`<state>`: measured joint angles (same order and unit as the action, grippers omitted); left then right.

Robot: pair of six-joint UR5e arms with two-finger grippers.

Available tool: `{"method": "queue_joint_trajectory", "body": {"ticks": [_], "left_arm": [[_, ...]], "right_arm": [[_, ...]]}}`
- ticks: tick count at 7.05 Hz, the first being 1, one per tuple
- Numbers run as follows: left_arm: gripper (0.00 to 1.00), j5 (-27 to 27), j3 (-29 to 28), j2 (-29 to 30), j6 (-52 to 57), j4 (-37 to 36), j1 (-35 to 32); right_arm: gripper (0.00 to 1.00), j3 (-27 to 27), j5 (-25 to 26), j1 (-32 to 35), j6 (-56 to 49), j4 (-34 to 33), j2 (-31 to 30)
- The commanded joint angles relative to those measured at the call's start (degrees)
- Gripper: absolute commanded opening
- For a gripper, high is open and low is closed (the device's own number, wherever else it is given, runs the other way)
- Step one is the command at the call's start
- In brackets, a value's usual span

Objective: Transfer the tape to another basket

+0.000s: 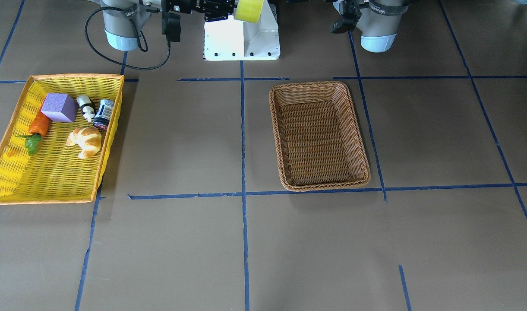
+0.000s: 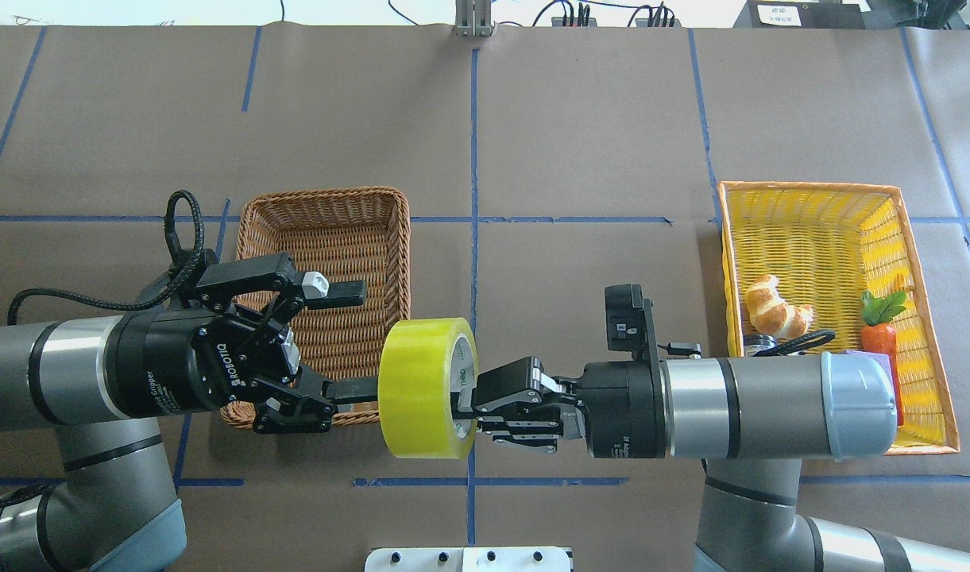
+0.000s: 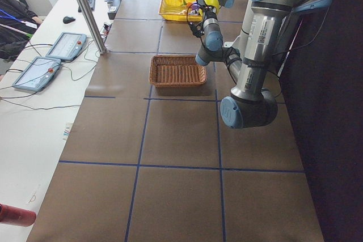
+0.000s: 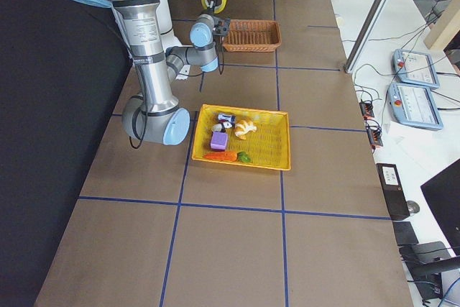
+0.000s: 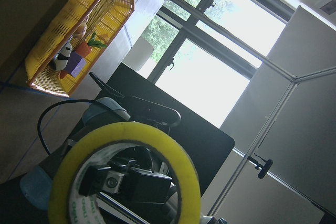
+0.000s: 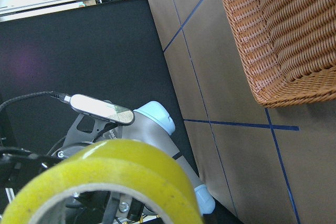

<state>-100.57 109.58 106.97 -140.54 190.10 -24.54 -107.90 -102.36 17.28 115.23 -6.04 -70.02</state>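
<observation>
The tape [image 2: 425,387], a wide yellow-green roll with a white core, hangs in the air between the two arms, over the table beside the brown wicker basket [image 2: 326,195]. My right gripper [image 2: 467,409] is shut on the roll's wall from the right, with one finger inside the core. My left gripper [image 2: 369,340] is open, over the basket's near right corner. Its lower finger reaches the roll's left face and its upper finger stands above the roll. The tape fills the bottom of the left wrist view [image 5: 126,177] and the right wrist view [image 6: 105,182]. The wicker basket [image 1: 319,93] holds nothing.
The yellow, orange-rimmed mesh basket [image 2: 810,187] lies under my right arm with a croissant [image 2: 774,306], a carrot [image 2: 880,334], a purple block [image 1: 59,107], a small can [image 1: 104,113] and a black-and-white toy [image 1: 86,107]. The white robot base [image 1: 241,36] stands behind.
</observation>
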Motion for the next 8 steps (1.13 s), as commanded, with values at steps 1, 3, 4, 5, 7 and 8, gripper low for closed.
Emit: {"method": "queue_joint_trajectory", "body": {"ticks": [1,3,4,5,7,8], "left_arm": [[1.0,0.03,-0.33,0.43,0.0,-0.09,0.02],[0.98,1.51,-0.42,0.96,0.17,0.0,1.76],[0.98,2.39,-0.42,1.05,0.44,0.0,3.17],[0.97,2.4,-0.42,1.14,0.44,0.09,3.27],[0.93,2.4,-0.42,1.05,0.53,0.09,3.36],[0.77,2.4,-0.42,0.87,0.79,0.18,3.36]], "right_arm": [[0.02,0.06,1.73,-2.24,-0.09,-0.11,0.41],[0.02,0.41,2.69,-2.69,-0.27,-0.11,0.5],[0.02,0.5,2.7,-2.69,-0.53,-0.11,0.5],[0.02,1.28,2.87,-2.69,-0.53,-0.11,1.55],[0.04,1.9,2.96,-2.78,-0.53,-0.11,2.96],[0.2,1.9,2.87,-2.78,-0.53,-0.11,2.87]]}}
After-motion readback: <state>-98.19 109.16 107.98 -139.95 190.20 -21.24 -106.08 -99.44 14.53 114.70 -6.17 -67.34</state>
